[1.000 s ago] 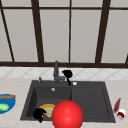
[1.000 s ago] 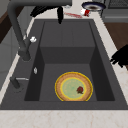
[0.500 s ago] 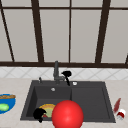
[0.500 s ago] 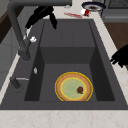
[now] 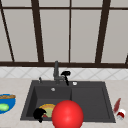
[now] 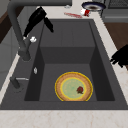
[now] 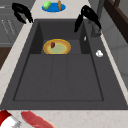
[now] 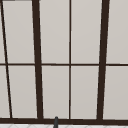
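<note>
In the front view my right hand (image 5: 65, 74) hangs just beside the faucet (image 5: 56, 71), at the back rim of the sink (image 5: 87, 100). I judge that the step in hand is the reach to this faucet. I cannot tell if the hand touches it. My left hand (image 5: 40, 114) is low at the front rim, near the yellow plate (image 5: 47, 108) in the left basin. A red ball (image 5: 67, 114) covers part of that rim. A blue dish (image 5: 5, 102) lies on the counter at the left and a red-capped bottle (image 5: 120, 113) at the right.

In the left side view the right hand (image 6: 37, 18) is spread, with its fingers pointing down over the basin's back edge, and it pinches nothing. The faucet neck (image 6: 18, 32) stands just beside it. The left hand (image 6: 121, 57) is idle over the opposite rim, well apart.

In the right side view the right hand (image 7: 87, 16) shows a gap between thumb and fingers. I think a next move calls for a small sideways approach, because the faucet body (image 7: 96, 30) and the wall behind leave little room. Toward the basin there is open room. The left hand (image 7: 21, 11) is loosely open and holds nothing.

In the upper view the faucet's tip (image 8: 56, 122) stands before the window (image 8: 70, 62).
</note>
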### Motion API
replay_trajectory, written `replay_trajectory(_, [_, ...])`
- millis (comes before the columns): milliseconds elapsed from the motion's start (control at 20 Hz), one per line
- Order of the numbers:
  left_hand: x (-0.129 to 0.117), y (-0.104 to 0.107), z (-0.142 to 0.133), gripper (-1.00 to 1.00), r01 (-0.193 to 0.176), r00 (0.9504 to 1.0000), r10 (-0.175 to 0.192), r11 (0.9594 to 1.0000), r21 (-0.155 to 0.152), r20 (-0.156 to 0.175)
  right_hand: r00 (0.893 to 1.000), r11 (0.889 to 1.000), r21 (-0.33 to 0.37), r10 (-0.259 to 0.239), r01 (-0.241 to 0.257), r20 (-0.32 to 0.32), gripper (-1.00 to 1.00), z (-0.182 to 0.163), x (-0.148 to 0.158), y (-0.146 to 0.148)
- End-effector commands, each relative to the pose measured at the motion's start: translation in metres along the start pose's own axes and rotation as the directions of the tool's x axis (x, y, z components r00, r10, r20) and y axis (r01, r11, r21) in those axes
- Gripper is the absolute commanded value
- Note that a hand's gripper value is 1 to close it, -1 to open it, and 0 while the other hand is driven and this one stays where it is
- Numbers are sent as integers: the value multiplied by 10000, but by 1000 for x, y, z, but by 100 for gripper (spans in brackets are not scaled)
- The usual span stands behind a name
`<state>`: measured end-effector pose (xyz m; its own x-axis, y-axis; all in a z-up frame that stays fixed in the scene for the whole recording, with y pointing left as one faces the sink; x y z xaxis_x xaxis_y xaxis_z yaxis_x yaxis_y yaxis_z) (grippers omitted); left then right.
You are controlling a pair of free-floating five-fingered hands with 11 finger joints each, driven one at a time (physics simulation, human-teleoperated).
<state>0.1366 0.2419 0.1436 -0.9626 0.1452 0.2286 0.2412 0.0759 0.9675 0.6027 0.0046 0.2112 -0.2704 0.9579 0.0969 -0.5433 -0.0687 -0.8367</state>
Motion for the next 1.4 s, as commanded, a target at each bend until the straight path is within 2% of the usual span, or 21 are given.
replay_trajectory(0, [0, 0, 0, 0, 0, 10000, 0, 10000, 0, 0, 9996, 9934, 1116, -273, 262, 88, -100, -17, -4, -5])
replay_trajectory(100, [0, 0, 0, 0, 0, 10000, 0, 10000, 0, 0, 9994, 9889, 1447, -335, 341, -65, -100, -22, -5, -8])
replay_trajectory(200, [0, 0, 0, 0, 0, 10000, 0, 10000, 0, 0, 9993, 9882, 1488, -360, 362, -38, -100, -26, -6, -12])
replay_trajectory(250, [0, 0, 0, 0, 0, 10000, 0, 10000, 0, 0, 9994, 9873, 1551, -331, 342, -96, 100, -28, -7, -14])
replay_trajectory(300, [0, 0, 0, 0, 0, 10000, 0, 10000, 0, 0, 9999, 9897, 1433, -57, 70, -92, 100, -29, -9, -15])
replay_trajectory(400, [0, 0, 0, 0, 0, 10000, 0, 10000, 0, 0, 9988, 9959, 898, -84, 41, 477, 100, -33, -9, -22])
replay_trajectory(500, [0, 0, 0, 0, 0, 10000, 0, 10000, 0, 0, 9993, 9964, 843, -144, 114, 342, 100, -39, -10, -27])
replay_trajectory(650, [0, 0, 0, 0, 0, 10000, 0, 10000, 0, 0, 9969, 9974, 593, -447, 409, 646, 100, -47, -13, -32])
replay_trajectory(800, [0, 0, 0, 0, 0, 10000, 0, 10000, 0, 0, 9962, 9986, 61, -530, 527, 685, 100, -51, -10, -26])
replay_trajectory(900, [0, 0, 0, 0, 0, 10000, 0, 10000, 0, 0, 9977, 9967, -563, -559, 580, 379, 100, -55, -12, -17])
replay_trajectory(950, [0, 0, 0, 0, 0, 10000, 0, 10000, 0, 0, 9961, 9912, -1098, -675, 734, 562, 100, -44, -20, -3])
replay_trajectory(1050, [0, 0, 0, 0, 0, 10000, 0, 10000, 0, 0, 9933, 9790, -1814, -791, 934, 844, 100, -42, -23, 3])
replay_trajectory(1150, [0, 0, 0, 0, 0, 10000, 0, 10000, 0, 0, 9897, 9608, -2509, -935, 1183, 1086, 100, -41, -28, 12])
replay_trajectory(1250, [0, 0, 0, 0, 0, 10000, 0, 10000, 0, 0, 9843, 9355, -3192, -1131, 1515, 1358, 100, -39, -33, 21])
replay_trajectory(1350, [0, 0, 0, 0, 0, 10000, 0, 10000, 0, 0, 9759, 9057, -3798, -1290, 1882, 1758, 100, -36, -37, 28])
